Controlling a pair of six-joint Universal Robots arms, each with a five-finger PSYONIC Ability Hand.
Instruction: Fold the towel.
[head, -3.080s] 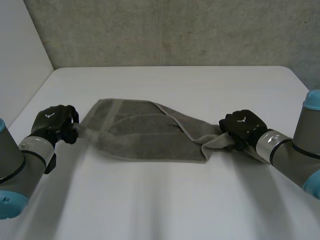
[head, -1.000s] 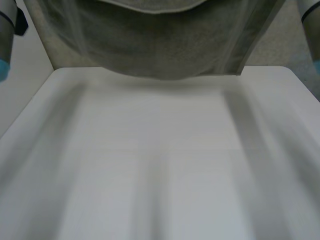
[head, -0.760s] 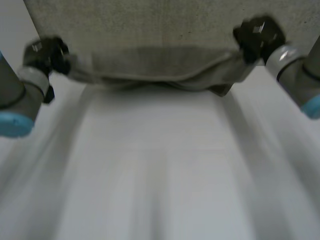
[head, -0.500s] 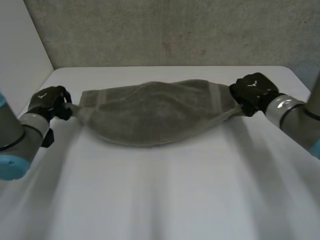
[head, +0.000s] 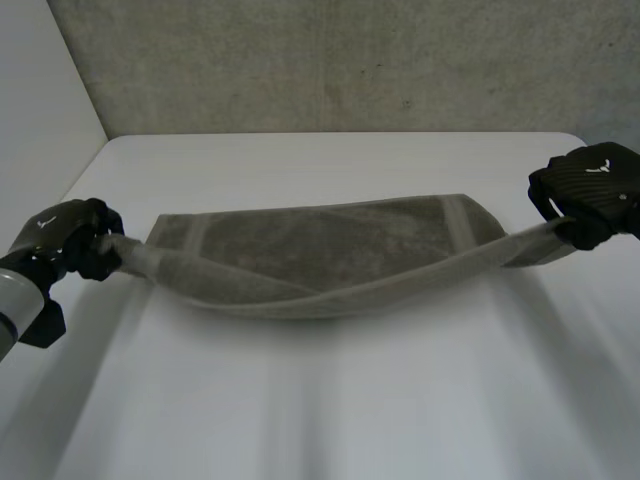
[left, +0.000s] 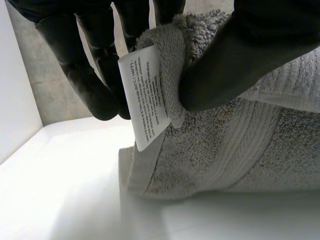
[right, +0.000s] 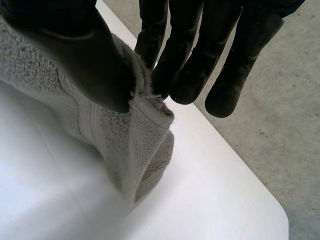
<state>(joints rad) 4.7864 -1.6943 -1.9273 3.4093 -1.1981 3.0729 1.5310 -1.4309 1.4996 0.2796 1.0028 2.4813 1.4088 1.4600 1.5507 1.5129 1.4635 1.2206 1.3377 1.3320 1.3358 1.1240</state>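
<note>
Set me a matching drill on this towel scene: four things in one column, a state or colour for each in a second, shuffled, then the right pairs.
1. towel
2. left hand
3. right hand
4. care label

A. white, with printed text
B. pinches the towel end at the head view's right
C. grey, stretched between both hands
D. pinches the towel corner that bears the care label

Pairs: 1-C, 2-D, 3-B, 4-A.

towel label (left: 149, 95) illegible (tiny), left arm (head: 18, 300) cropped
</note>
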